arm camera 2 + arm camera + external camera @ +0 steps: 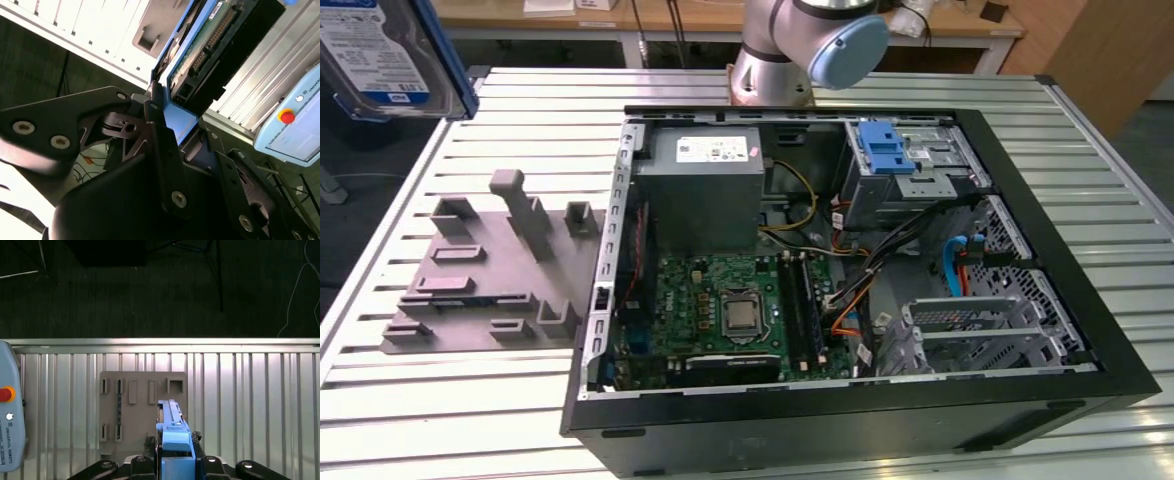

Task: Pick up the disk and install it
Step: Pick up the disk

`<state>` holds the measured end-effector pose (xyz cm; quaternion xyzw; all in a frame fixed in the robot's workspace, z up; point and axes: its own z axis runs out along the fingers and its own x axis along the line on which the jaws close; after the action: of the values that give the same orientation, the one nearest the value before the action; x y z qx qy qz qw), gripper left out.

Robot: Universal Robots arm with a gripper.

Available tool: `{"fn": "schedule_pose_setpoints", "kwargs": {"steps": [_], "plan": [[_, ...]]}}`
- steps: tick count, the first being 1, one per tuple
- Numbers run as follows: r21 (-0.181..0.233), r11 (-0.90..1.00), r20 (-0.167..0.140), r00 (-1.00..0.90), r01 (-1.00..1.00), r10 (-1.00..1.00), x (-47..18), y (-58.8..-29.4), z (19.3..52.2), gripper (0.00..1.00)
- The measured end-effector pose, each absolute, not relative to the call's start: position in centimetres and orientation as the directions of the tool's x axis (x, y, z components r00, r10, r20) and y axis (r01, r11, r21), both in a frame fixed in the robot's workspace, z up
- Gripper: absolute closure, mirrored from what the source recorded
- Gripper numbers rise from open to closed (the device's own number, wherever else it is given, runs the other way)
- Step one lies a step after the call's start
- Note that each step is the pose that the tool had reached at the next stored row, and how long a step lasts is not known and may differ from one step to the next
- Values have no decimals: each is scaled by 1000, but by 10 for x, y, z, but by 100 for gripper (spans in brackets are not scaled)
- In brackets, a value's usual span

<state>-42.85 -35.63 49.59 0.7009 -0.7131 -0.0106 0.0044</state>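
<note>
Pick done, you're mid-carry: gripper [175, 461] clamped on the silver rectangular disk in blue plastic carrier frame [172, 432], grey slotted fixture plate [140, 425] well beneath it. Install needs alignment with the open black computer case [854, 430].

This is a robotics lab or workshop. A ribbed metal tabletop [440, 420] carries an open computer case [854, 425] with its circuit board [734, 310] and wiring bare. At nine o'clock from the case lies a grey plastic holder plate [480, 290]. A robot arm [787, 50] is mounted at twelve o'clock on the tabletop, and wooden workbenches [680, 18] stand behind it. The first wrist view shows a control pendant [10, 430] with a red stop button [4, 394], and a dark floor [125, 295] beyond the tabletop's edge.
</note>
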Motion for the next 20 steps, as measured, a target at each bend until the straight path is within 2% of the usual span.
{"fn": "schedule_pose_setpoints", "kwargs": {"steps": [20], "plan": [[21, 17, -9, -17, -1000, -1000, -387, -357, 496, 64]]}}
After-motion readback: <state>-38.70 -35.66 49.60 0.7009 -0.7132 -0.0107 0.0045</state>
